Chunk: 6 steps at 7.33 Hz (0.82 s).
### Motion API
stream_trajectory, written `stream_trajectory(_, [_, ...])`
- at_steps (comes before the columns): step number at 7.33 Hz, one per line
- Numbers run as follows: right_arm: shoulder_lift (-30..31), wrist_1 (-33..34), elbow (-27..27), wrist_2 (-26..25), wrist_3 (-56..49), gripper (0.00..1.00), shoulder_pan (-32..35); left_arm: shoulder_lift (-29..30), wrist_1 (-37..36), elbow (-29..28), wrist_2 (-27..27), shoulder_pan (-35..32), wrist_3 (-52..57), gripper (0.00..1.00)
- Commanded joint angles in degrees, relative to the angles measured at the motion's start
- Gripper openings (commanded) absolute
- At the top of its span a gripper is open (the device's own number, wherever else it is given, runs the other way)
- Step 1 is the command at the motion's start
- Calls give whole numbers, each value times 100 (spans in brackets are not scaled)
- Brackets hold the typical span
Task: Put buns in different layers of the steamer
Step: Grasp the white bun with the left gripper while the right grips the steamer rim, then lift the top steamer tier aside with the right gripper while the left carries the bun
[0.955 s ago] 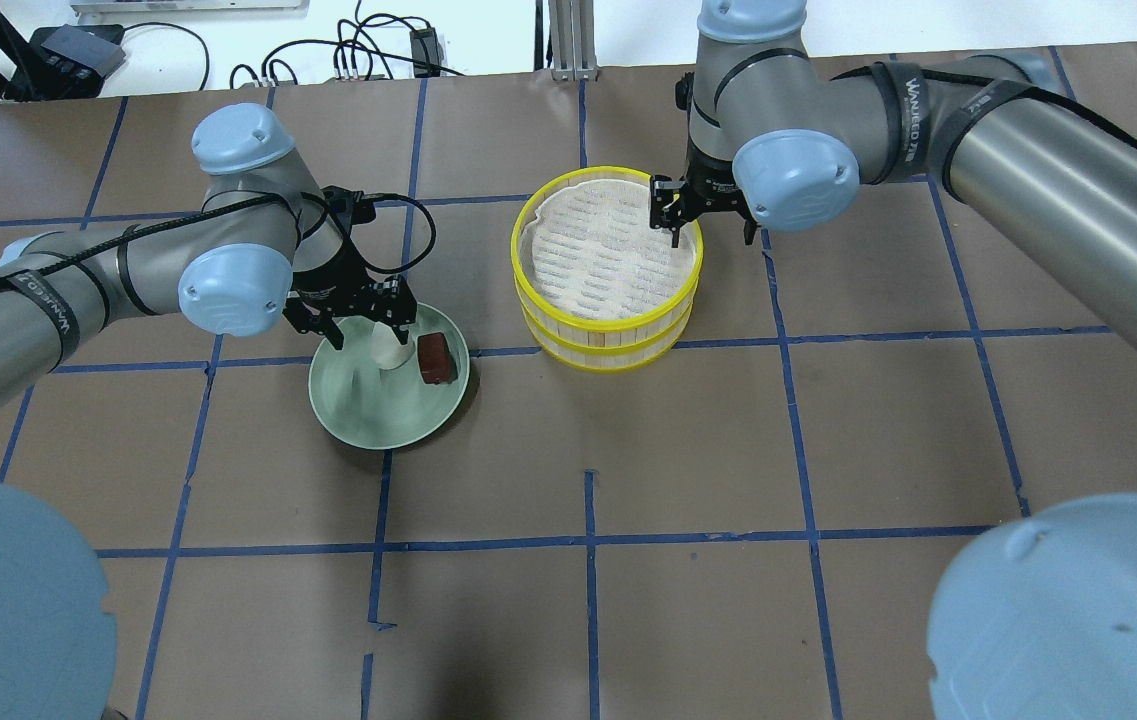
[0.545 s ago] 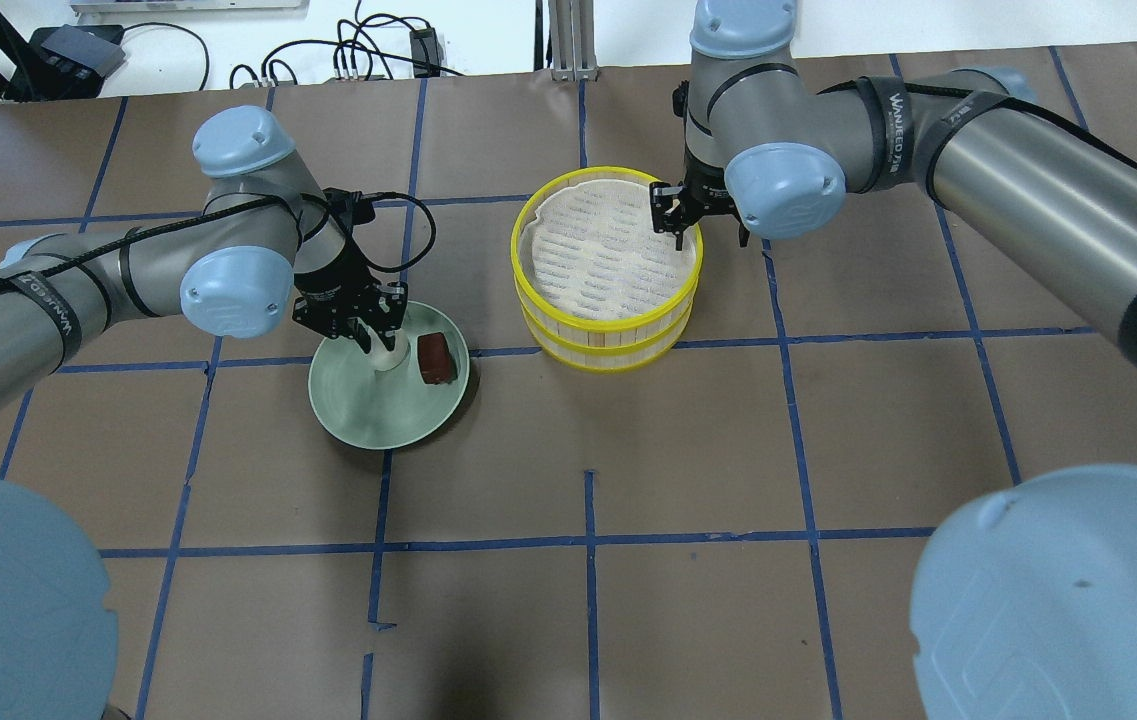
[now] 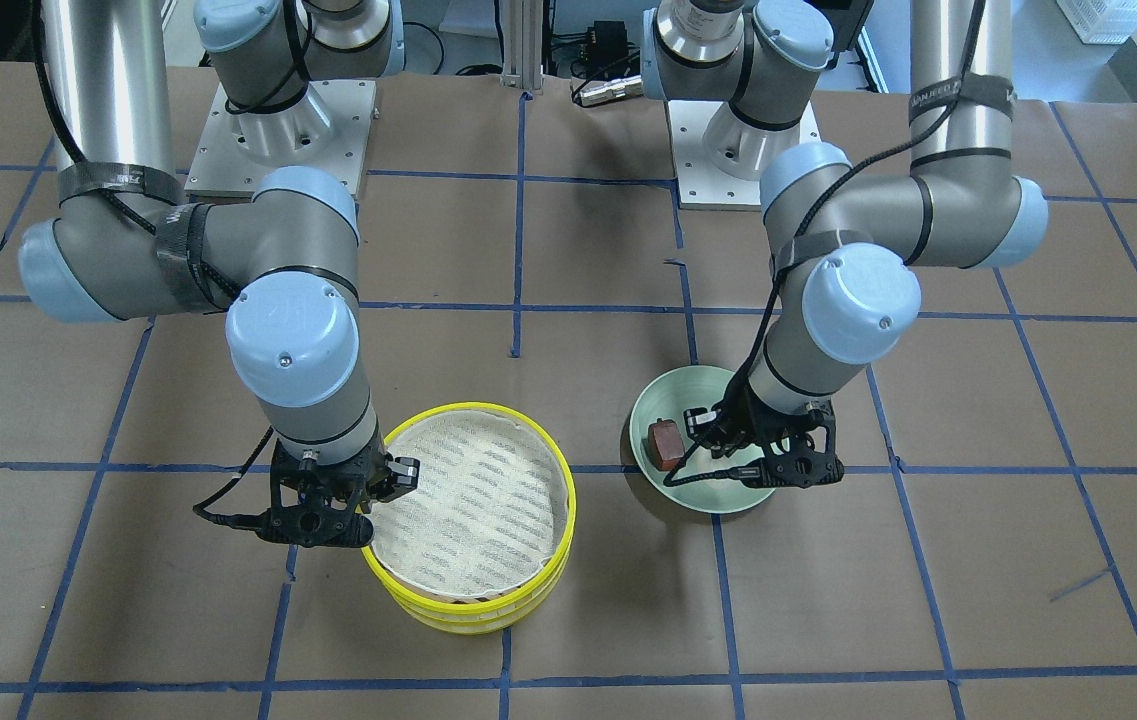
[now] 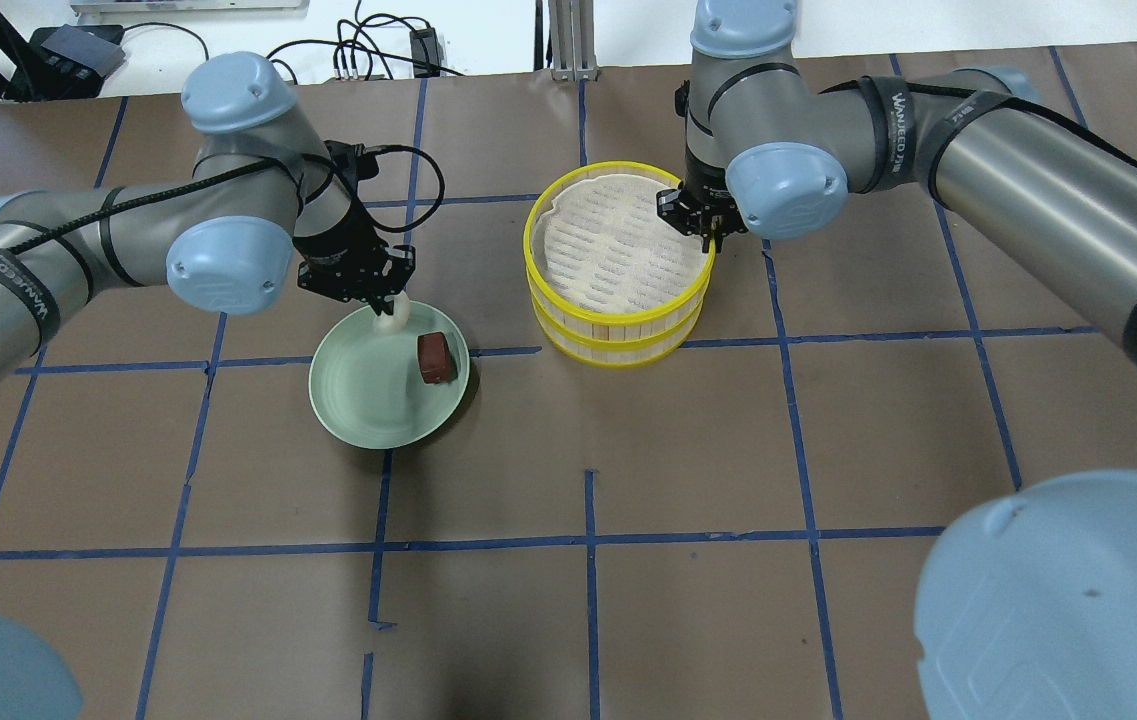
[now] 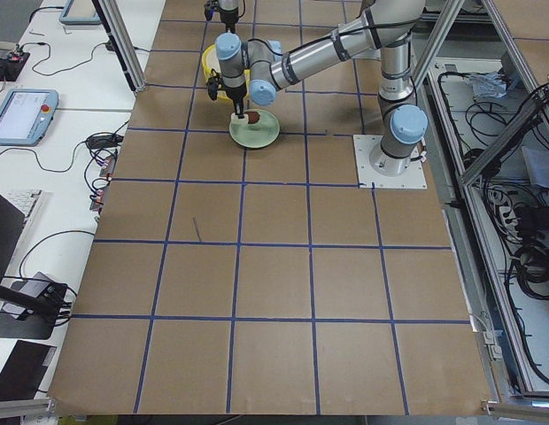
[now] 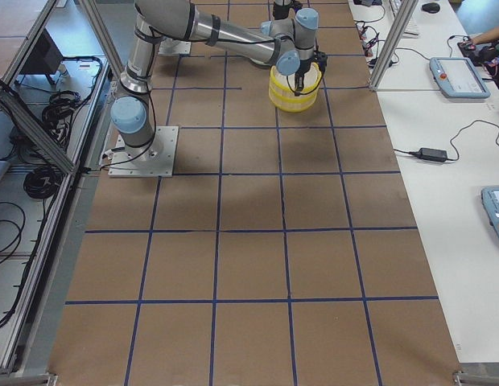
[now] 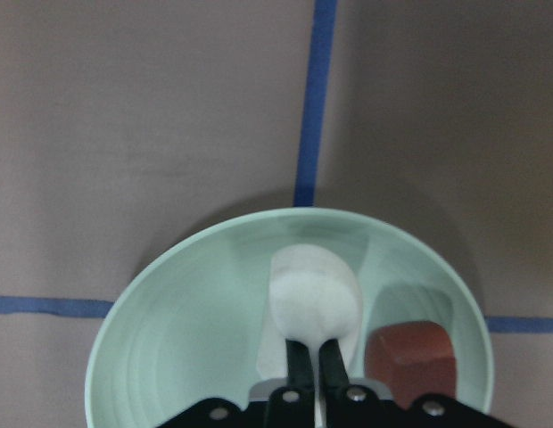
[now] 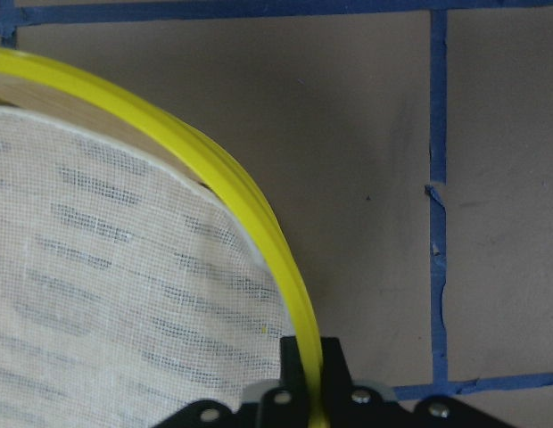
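Observation:
My left gripper [image 4: 383, 298] is shut on the white bun [image 4: 391, 319] and holds it just above the far edge of the pale green plate [image 4: 358, 400]. In the left wrist view the fingers [image 7: 299, 367] pinch the white bun [image 7: 314, 299]. The reddish-brown bun [image 4: 434, 357] lies on the plate's right side and also shows in the front view [image 3: 666, 443]. The two yellow-rimmed steamer layers [image 4: 618, 300] are stacked. My right gripper [image 4: 707, 232] is shut on the top layer's rim [image 8: 214, 169], one finger inside and one outside.
The table is brown paper with blue tape lines. The plate [image 3: 678, 395] stands about a hand's width left of the steamer stack [image 3: 473, 610] in the overhead view. Cables and a black box [image 4: 78, 50] lie beyond the table's far edge.
My left gripper has shut on the white bun and raised it toward the plate's far edge. My right gripper has lowered and shut on the top layer's rim; the stack shifted slightly right.

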<state>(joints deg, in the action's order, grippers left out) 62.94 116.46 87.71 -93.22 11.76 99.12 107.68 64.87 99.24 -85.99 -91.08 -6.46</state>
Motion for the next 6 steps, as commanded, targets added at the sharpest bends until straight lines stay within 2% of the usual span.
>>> stream_trajectory(1, [139,-140,0,15,89,7,2,-344,875,-753,64,-662,-993,1])
stream_trajectory(2, [314,-394,-87,6,20,8,-67,-300,870,-931,169,-918,-1433,1])
stream_trajectory(3, [611,-788,-157,23,-94,8,-346,-283,809,-968,440,-964,-1576,1])
stream_trajectory(4, [710,-974,-167,24,-478,8,-767,-274,800,-968,451,-964,-1569,1])
stream_trajectory(6, [659,-950,-123,-11,-1059,8,-1183,-204,791,-916,495,-964,-1595,1])
